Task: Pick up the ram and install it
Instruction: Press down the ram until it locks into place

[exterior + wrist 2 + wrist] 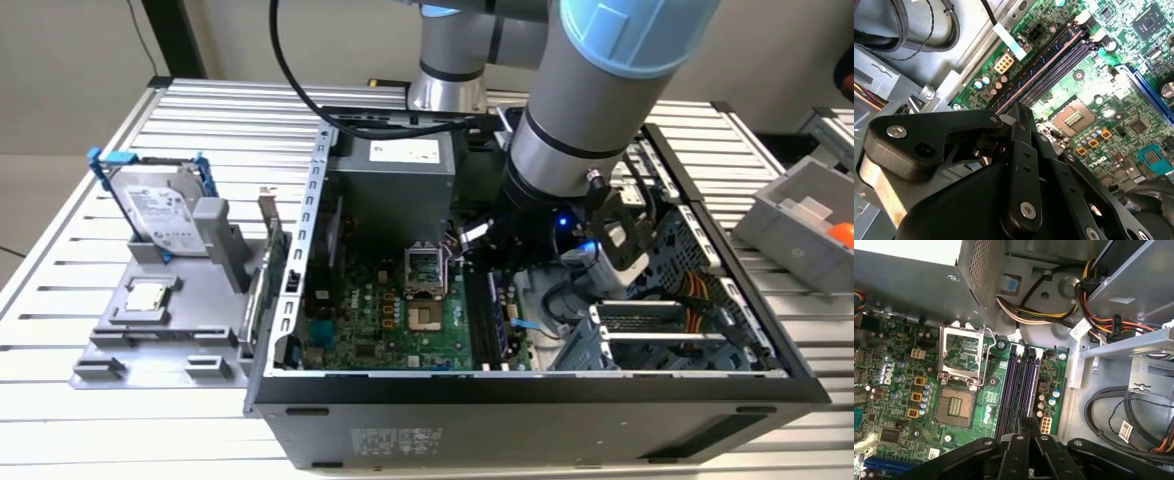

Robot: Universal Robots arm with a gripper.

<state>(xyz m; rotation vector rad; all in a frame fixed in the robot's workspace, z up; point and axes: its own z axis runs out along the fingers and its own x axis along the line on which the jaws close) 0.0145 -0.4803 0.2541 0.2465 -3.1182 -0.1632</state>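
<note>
Bluish ram (pixel 1044 57) is seen standing edge-on in the outermost memory slot, its end directly under the gripper (pixel 1016 107). Whether the gripper is clamped on it cannot be told. The case wall (pixel 1074 365) lies just beside the slot; the open processor socket (pixel 961 360) is near on the other side.

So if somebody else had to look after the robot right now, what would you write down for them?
Gripper: down inside the open computer case, hanging right over the memory slots on the motherboard.
Ram: I cannot tell whether it is in the gripper.
Done: the arm has been brought to the slots.
Left: the install is not done. In the wrist views a ram stick stands in the outermost slot.
</note>
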